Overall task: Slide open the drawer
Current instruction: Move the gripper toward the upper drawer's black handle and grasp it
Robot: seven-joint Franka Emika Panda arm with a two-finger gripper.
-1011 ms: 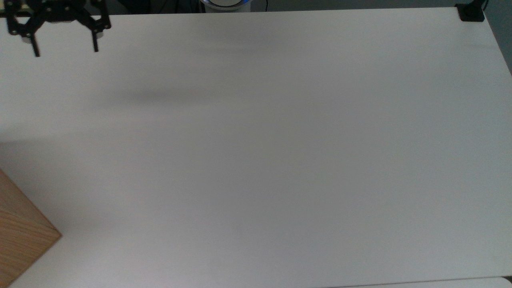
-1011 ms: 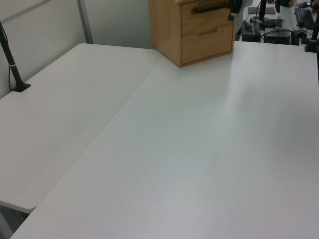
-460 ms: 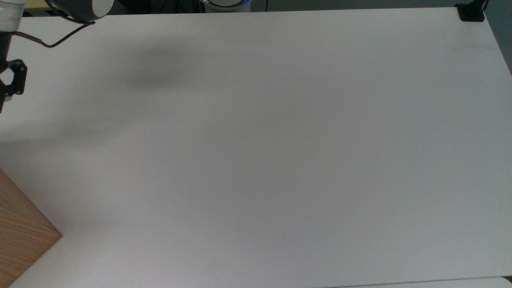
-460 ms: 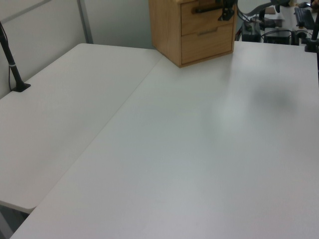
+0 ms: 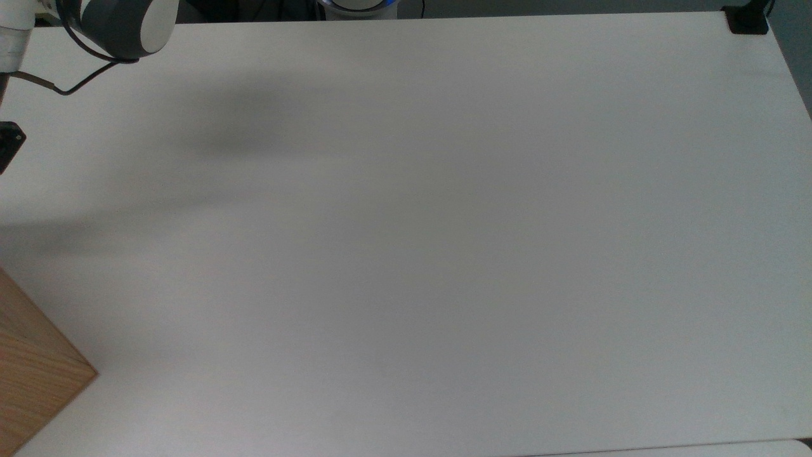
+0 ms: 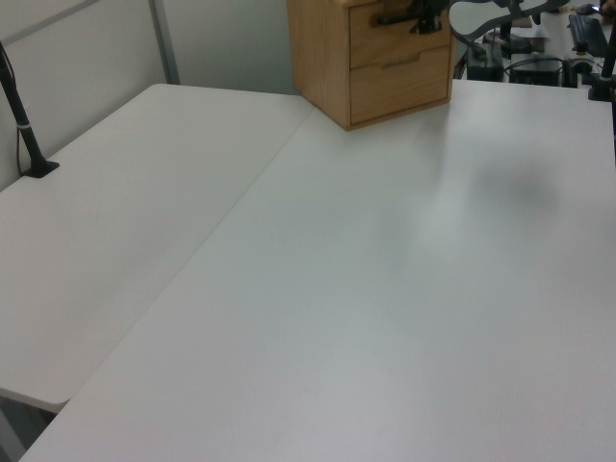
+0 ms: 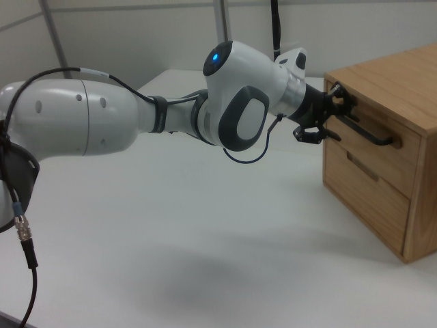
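Swung across since a second ago, from hanging over the white table (image 7: 171, 225) near the top view's upper left corner to sitting against the front of the wooden cabinet (image 7: 410, 82); shadow on the tabletop shifted along with it. Shows the gripper (image 7: 336, 113) at the right view's right, level with the upper drawer (image 7: 389, 160) and at the far end of its thin black bar handle (image 7: 369, 133). Looks parted at the fingers, one above and one below the bar, not yet closed on it. Places the drawer in the top slot of the cabinet, front flush with the block, apparently not slid out at all. Repeats the same meeting in the left view, gripper (image 6: 425, 13) against the drawer (image 6: 395, 34) at the upper edge. Reads as the reaching step nearly done, with grasping next. Calls for closing squarely on the bar, then pulling straight out along the rail, away from the cabinet, without twisting or lifting.
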